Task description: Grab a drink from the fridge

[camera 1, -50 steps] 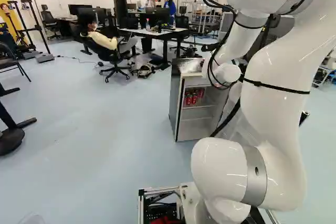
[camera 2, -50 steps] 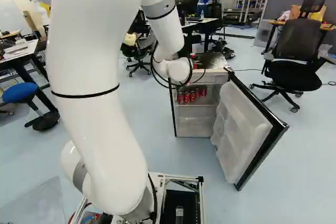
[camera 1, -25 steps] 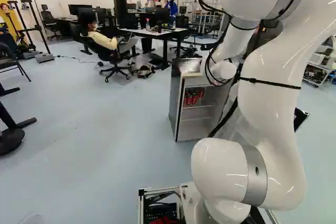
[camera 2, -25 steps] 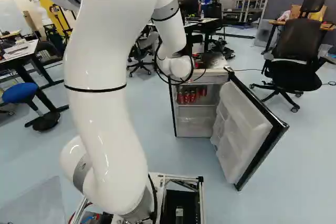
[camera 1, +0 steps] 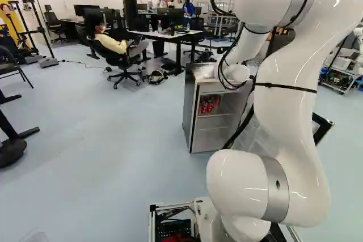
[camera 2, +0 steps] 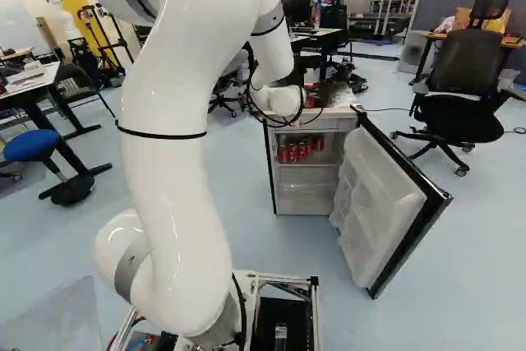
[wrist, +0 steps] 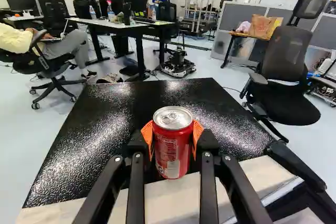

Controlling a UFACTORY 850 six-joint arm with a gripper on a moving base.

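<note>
**One red can, upright, in my tool**

Item one: a red drink can [wrist: 172, 148], silver lid up. It stood directly between the orange pads [wrist: 147, 139] of my tool [wrist: 172, 136], touched from two sides; I judged the grip sound. No offset remained to close.

Long axis: vertical, square to the tool's forward reach and to the line between its pads. Lid end up, base down. The coming move turned on that axis: I judged that a level draw back toward my base would keep it plumb.

Item two: the fridge top [wrist: 121, 111], black and pebbled, beneath and ahead of the can, which hung over or near its pale front edge [wrist: 173, 198]. Whether the base touched, I could not tell; a small lift first seemed prudent against scraping.

Item three: the fridge [camera 1: 195, 117], front open, more red cans [camera 2: 293, 152] on its shelf.

Item four: its door [camera 2: 382, 203], swung wide, at the right of the right base view; a sideways swing might have clipped it.

Item five: one black office chair [camera 2: 464, 80], well beyond the door.
</note>
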